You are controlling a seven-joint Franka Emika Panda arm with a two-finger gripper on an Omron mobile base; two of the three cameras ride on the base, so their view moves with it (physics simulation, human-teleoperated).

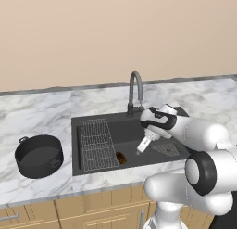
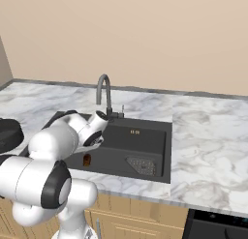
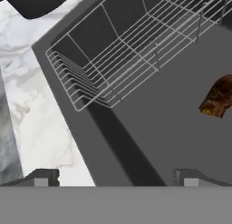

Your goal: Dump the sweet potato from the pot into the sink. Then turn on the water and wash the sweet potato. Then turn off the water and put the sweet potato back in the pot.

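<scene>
One sweet potato point(image 1: 121, 157) in play, and it lies on the floor of the sink point(image 1: 122, 133), low in the basin near the front wall, just right of the wire rack point(image 1: 96, 144) in the left base view. Same lump shows in the right base view at the lower left of the basin point(image 2: 87, 159), and at the right edge of the hand view point(image 3: 219, 97), reddish-brown with an orange tip, clear of the rack.

One pot point(image 1: 39, 155) sits on the marble counter point(image 1: 41, 112), well to the left of the sink, at the left-centre of the left base view; its inside looks dark and bare from here. Two loop handles on it, one at the upper left rim, one at the right.

One gripper point(image 1: 143, 146), hanging over the middle of the basin, pointing down and to the left, with the sweet potato near it but apart. Jaws spread wide, nothing between them; the two finger tips point(image 3: 41, 177) stand far apart at the bottom of the hand view.

One gooseneck faucet point(image 1: 134, 91) rises behind the sink, centre frame. One drain strainer point(image 1: 165, 149) lies on the basin floor to the right, partly behind the arm.
</scene>
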